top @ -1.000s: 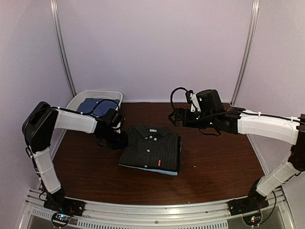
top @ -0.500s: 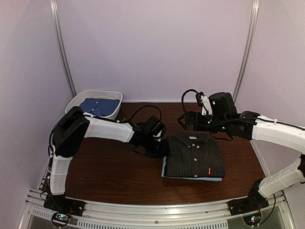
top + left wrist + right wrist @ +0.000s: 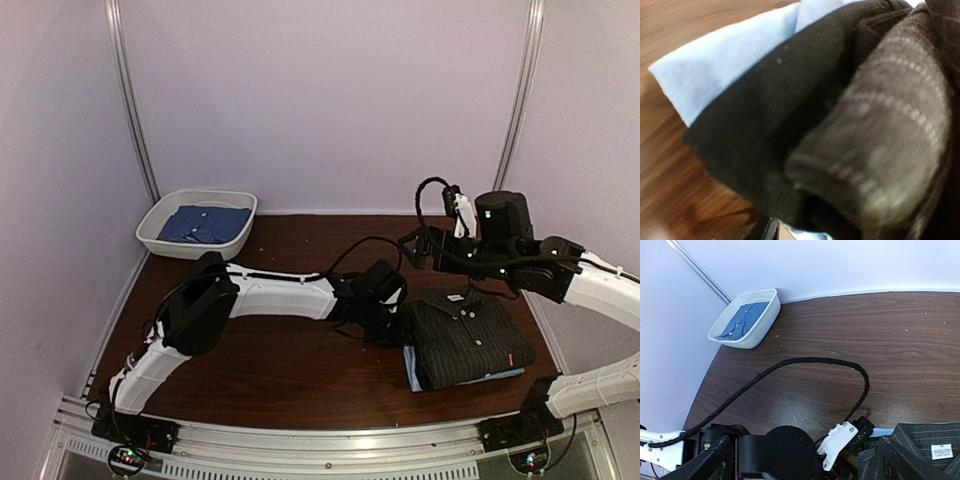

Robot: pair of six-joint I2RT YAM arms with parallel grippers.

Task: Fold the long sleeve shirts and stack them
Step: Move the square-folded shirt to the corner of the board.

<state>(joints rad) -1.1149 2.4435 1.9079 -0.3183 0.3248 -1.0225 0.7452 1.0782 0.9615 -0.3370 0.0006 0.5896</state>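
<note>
**We are leaning the left pincer (image 3: 398,326) against the left edge of the folded stack.**
The pinstriped charcoal shirt (image 3: 465,335) is lying folded on a light blue shirt (image 3: 412,370) at the right side of the bench (image 3: 250,370). A blue shirt (image 3: 205,222) is sitting well apart in the white tub (image 3: 158,236). Cloth is hiding the left pincer's jaws, which are partly shut, so we cannot tell their hold. The right pincer (image 3: 420,250) is hovering by the collar, spread wide and empty. We are judging that a shove here could shear the top shirt off the lower one, or that snagged cloth could undo a fold.
</note>
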